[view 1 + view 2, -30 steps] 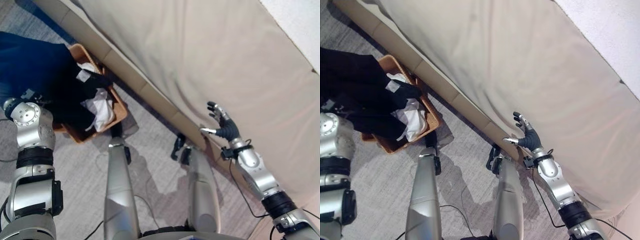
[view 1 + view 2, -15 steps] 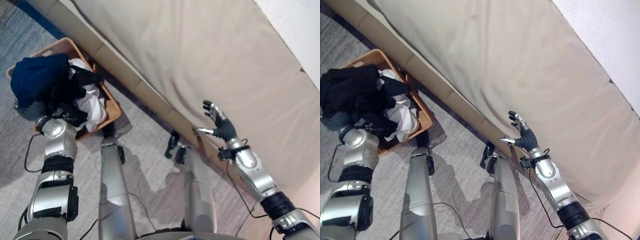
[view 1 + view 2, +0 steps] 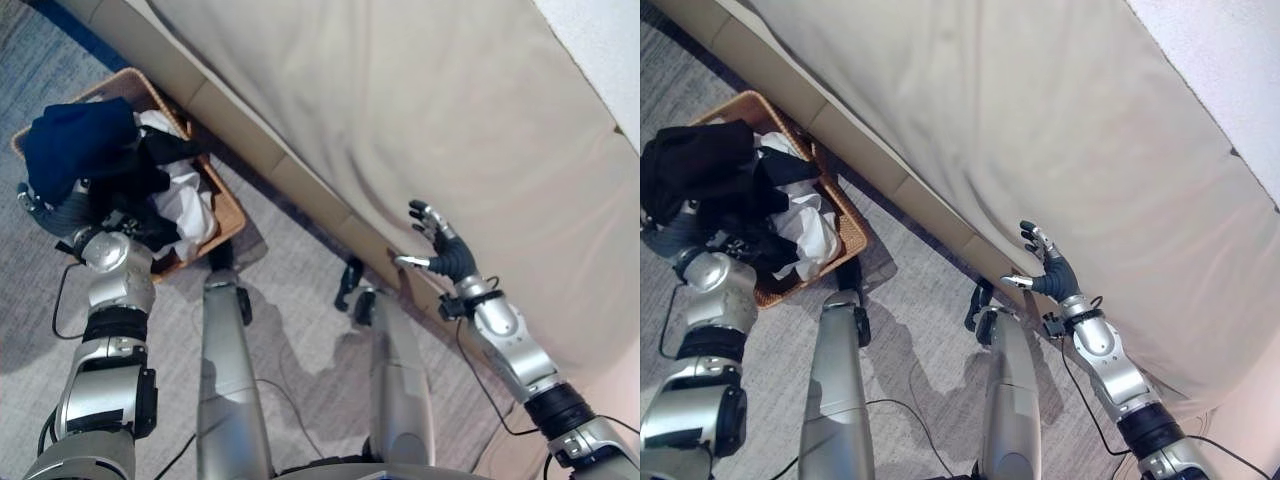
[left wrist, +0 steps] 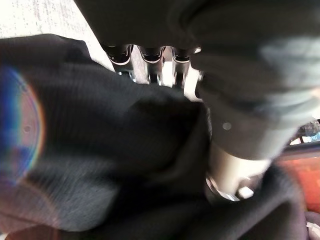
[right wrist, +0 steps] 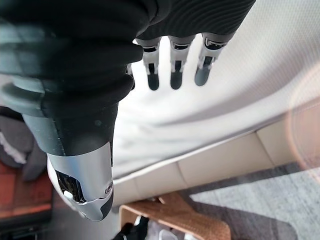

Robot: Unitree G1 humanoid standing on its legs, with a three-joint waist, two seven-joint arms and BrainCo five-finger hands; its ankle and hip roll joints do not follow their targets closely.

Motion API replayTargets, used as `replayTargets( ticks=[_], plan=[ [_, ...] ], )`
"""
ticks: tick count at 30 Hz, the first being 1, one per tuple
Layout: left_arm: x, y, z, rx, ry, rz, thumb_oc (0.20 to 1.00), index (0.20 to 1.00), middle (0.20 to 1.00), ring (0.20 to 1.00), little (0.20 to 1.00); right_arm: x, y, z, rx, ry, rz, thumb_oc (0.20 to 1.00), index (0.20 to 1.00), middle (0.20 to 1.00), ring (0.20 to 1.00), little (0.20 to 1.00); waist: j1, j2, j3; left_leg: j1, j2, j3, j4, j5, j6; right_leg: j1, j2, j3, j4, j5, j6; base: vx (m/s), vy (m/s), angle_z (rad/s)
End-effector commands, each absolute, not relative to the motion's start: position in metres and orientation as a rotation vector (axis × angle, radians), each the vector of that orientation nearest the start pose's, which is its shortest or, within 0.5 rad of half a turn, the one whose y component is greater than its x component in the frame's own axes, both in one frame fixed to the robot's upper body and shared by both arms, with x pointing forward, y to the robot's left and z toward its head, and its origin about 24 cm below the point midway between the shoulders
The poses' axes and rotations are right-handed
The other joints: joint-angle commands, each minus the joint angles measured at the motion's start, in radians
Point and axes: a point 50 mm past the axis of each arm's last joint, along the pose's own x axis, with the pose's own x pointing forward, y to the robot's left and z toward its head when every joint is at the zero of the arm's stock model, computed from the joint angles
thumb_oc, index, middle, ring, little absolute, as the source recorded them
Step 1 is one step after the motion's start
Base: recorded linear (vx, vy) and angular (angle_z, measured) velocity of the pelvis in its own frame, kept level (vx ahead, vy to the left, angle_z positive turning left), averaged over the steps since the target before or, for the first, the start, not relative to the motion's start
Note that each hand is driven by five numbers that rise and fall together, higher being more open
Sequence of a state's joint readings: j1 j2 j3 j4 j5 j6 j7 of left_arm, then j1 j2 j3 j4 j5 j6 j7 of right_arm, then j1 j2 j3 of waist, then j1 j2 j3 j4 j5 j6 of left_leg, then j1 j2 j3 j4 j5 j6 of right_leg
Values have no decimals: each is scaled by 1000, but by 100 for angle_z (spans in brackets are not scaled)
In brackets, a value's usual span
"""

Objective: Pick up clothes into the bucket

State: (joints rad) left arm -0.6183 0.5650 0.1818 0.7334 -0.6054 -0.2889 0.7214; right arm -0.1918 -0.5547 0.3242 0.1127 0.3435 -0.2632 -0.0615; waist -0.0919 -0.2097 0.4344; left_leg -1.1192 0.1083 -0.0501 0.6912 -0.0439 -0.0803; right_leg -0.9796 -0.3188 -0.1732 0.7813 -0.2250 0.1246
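One dark navy garment (image 3: 75, 150) is lying on the pile in the woven wicker basket (image 3: 228, 207) at the opening left hand (image 3: 48, 212), so releasing looks under way, while the right hand (image 3: 438, 245) is hovering open and empty well away.

Bright daylight, wrist views blurred, lens flare

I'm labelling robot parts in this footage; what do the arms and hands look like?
Both arms are silver-grey segments with black bands at the joints. The right hand has silver fingers with dark tips and a dark ribbed cover. The left hand shows the same silver fingers.
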Motion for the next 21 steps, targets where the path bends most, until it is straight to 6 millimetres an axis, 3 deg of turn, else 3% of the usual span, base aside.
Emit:
replayTargets(
  ticks=[1,3,8,11,17,18,19,21],
  plan=[
    [303,356,122,-339,-291,1134,1000,1000,1000,1000,1000,269,-190,87,-223,-256,230,1000,1000,1000,1000,1000,-19,47,-102,-8,-23,-30,26,-74,72,-41,16,-3,-60,124,-1,0,0,0],
    [301,353,115,-360,-280,1118,1000,1000,1000,1000,1000,269,-190,85,-223,-248,224,1000,1000,1000,1000,1000,-15,48,-107,9,-23,-26,14,-71,72,-27,17,-6,-68,128,1,0,0,0],
    [296,337,108,-212,-286,1023,1000,1000,1000,1000,1000,269,-191,83,-227,-242,222,1000,1000,1000,1000,1000,-4,48,-111,55,-25,-15,-26,-62,72,16,18,-10,-107,143,2,-7,3,0],
    [288,330,91,-44,-234,943,1000,1000,1000,1000,1000,271,-197,85,-235,-246,196,1000,1000,1000,1000,1000,6,52,-103,89,-26,-5,-58,-51,72,45,17,-8,-140,156,4,-14,10,0],
    [284,313,67,37,-163,814,1000,1000,1000,1000,1000,273,-202,81,-244,-237,166,1000,1000,1000,1000,1000,19,64,-93,144,-32,8,-102,-36,73,88,8,-9,-173,170,7,-19,24,0],
    [283,296,61,73,-161,721,1000,1000,1000,1000,1000,274,-203,82,-240,-241,153,1000,1000,1000,1000,1000,26,70,-91,171,-37,11,-123,-28,73,115,7,-8,-192,176,9,0,0,0],
    [283,296,61,73,-160,721,1000,1000,1000,1000,1000,274,-203,82,-240,-241,153,1000,1000,1000,1000,1000,26,70,-91,172,-37,11,-123,-28,73,116,7,-9,-193,177,9,-8,32,-2],
    [276,277,61,118,-202,581,1000,1000,1000,1000,1000,274,-206,81,-242,-240,133,1000,1000,1000,1000,1000,36,77,-91,226,-39,19,-156,-21,72,165,1,-10,-225,189,14,0,0,0]
  ],
)
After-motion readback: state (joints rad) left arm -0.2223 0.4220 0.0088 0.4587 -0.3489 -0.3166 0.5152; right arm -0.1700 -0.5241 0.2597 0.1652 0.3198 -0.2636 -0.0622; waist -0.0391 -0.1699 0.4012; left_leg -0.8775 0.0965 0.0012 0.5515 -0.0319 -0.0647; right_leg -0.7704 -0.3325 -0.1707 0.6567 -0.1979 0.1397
